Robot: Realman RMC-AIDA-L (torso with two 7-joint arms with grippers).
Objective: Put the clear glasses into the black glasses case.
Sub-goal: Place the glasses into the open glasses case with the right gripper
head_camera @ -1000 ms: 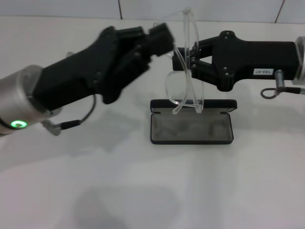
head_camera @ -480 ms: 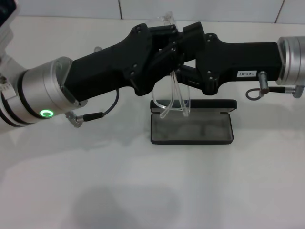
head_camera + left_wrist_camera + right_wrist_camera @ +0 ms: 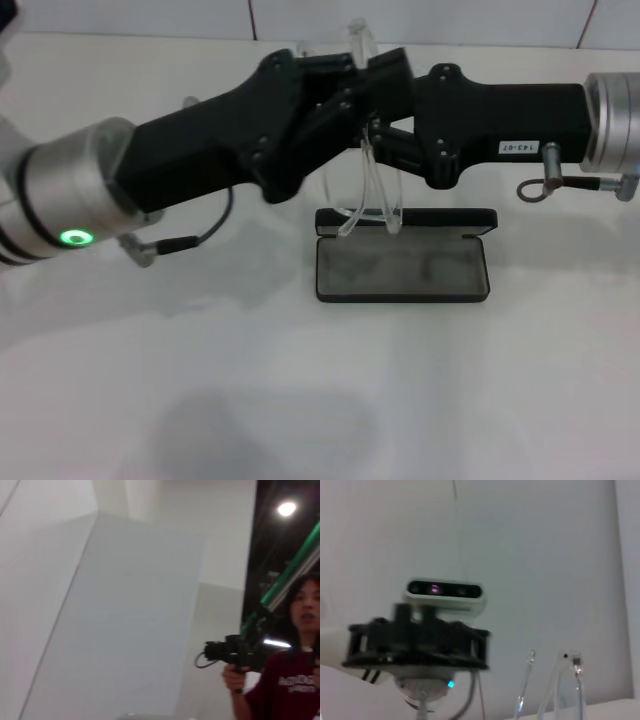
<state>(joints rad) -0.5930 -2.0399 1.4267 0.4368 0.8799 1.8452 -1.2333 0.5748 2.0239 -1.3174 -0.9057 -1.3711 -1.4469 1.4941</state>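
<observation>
Since a second ago my left gripper (image 3: pixel 350 85) has swung in from the upper left of the head view and now sits jammed against the right gripper (image 3: pixel 385 140) at upper centre, the two black heads overlapping around the clear glasses (image 3: pixel 368 190). Between the half-second picture and now, little has shifted: the left forearm sits a touch lower, and the glasses hang nearly where they were. I read this as a two-handed regrasp or a folding of the arms above the case, not yet the lowering.

My right gripper looks clamped on the glasses near the frame's upper part. Whether my left gripper has closed on anything I cannot tell; its fingers are buried in the overlap.

Held in the air, the glasses stand on end: their long axis runs close to vertical in the head view, one end poking up above the grippers at top centre, the other reaching down to just over the back edge of the black glasses case (image 3: pixel 403 268). That case lies open at centre frame, its long axis left to right across the picture, lid at the far side. So the glasses sit crosswise to the tray, and I judge they need turning roughly a quarter turn to lie flat along it.

In the right wrist view, the clear arms (image 3: pixel 570 685) show at lower right.
</observation>
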